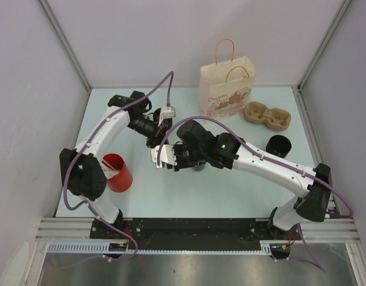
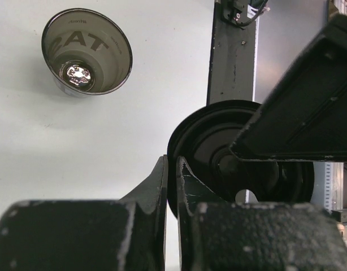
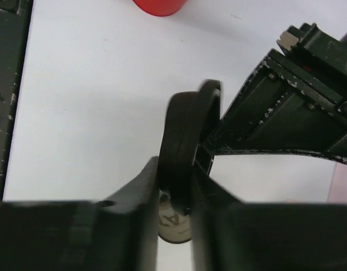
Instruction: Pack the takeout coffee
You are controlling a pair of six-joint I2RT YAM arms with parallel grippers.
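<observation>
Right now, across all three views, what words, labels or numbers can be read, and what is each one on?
"ZAT", as far as it reads: large letters on the grey cup; small print near its rim is unreadable.
"A", partial: on the pale cup beneath the black lid.
Printed wording on the paper bag: too small to read.

Left pincer (image 2: 172, 169) and right pincer (image 3: 173, 180) clamped.
</observation>
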